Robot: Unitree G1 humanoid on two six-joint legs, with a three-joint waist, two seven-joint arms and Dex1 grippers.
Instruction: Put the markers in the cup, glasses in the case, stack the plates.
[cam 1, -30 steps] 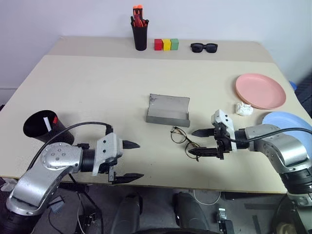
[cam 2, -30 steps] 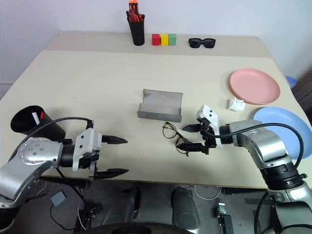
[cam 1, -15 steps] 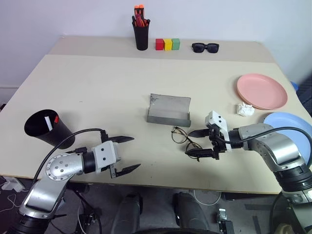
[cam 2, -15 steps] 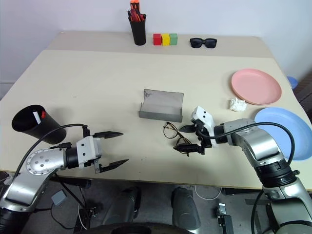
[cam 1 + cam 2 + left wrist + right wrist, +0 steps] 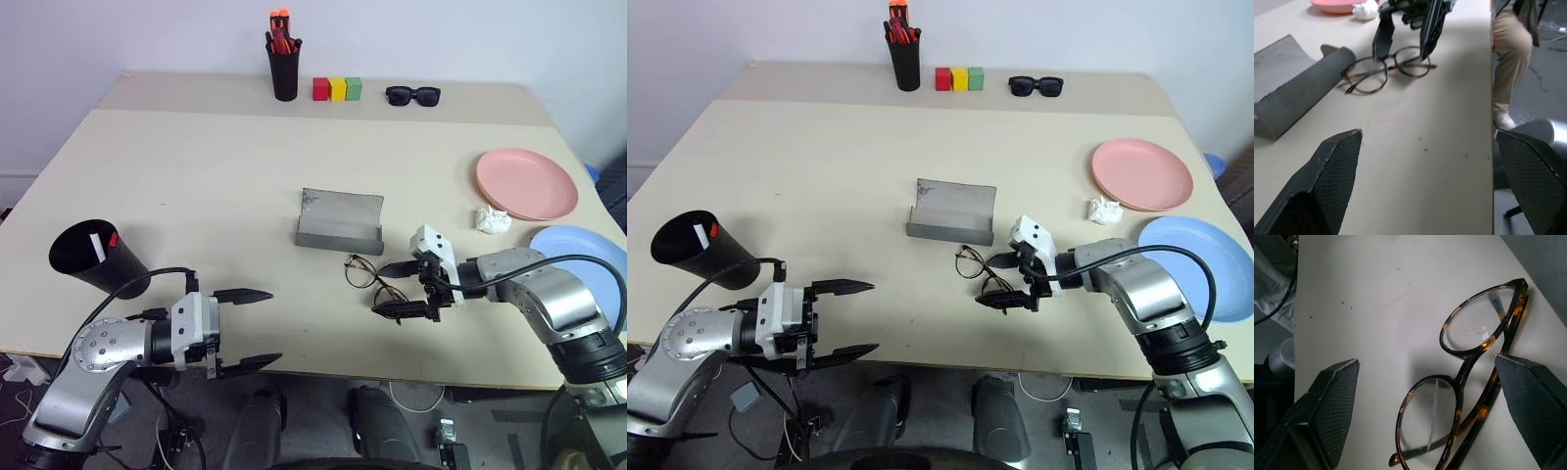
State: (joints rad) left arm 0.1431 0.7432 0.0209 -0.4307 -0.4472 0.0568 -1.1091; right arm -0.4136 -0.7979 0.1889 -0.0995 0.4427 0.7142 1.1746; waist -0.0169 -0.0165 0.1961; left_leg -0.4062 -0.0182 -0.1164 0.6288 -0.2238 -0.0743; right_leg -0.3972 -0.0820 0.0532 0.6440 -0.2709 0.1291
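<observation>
Right gripper (image 5: 396, 290): jaws wide apart, one finger on each side of the glasses (image 5: 370, 281), nothing clamped yet; it seems placed so that closing will catch the frame.
Left gripper (image 5: 250, 329): jaws apart and empty, at the near table edge, well away from the work, probably to leave room.
Glasses: folded, flat on the table (image 5: 216, 186), just in front of the case (image 5: 338, 222).
Case: lid open and upright, so the glasses can go straight in.
Markers (image 5: 102, 242): white and red one standing in the cup (image 5: 94, 258); this part looks done.
Plates: pink plate (image 5: 524, 183) and blue plate (image 5: 583, 257) lie side by side, not yet stacked, a crumpled paper (image 5: 492, 219) between.
</observation>
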